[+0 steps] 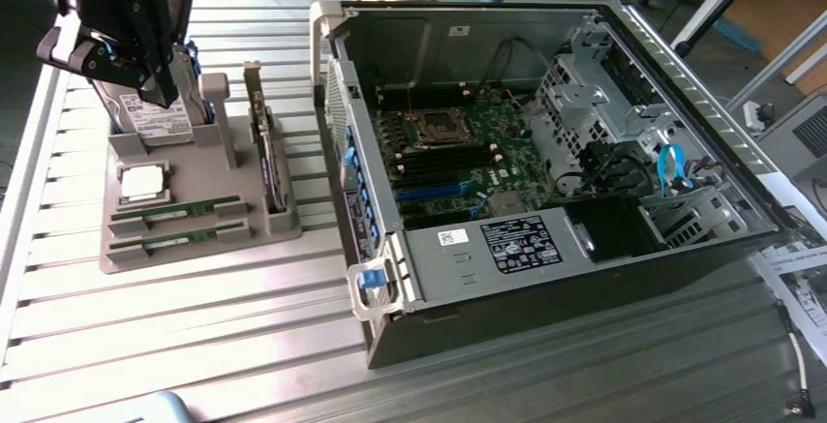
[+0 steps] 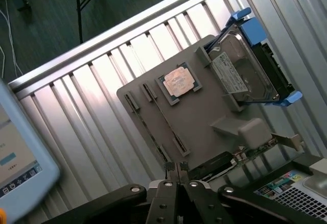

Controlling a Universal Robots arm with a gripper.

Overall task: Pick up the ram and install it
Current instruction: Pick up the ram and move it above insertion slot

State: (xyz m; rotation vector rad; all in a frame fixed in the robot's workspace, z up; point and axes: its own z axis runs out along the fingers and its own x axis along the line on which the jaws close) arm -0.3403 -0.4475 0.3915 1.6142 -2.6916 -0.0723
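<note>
At the exterior view's left, two ram sticks (image 1: pixel 174 212) are laid in the grey holder (image 1: pixel 194 254), and farther, at upper left, the gripper (image 1: pixel 162 97) is seen with fingers closed on nothing, near the hard drive (image 1: pixel 153 121).
</note>
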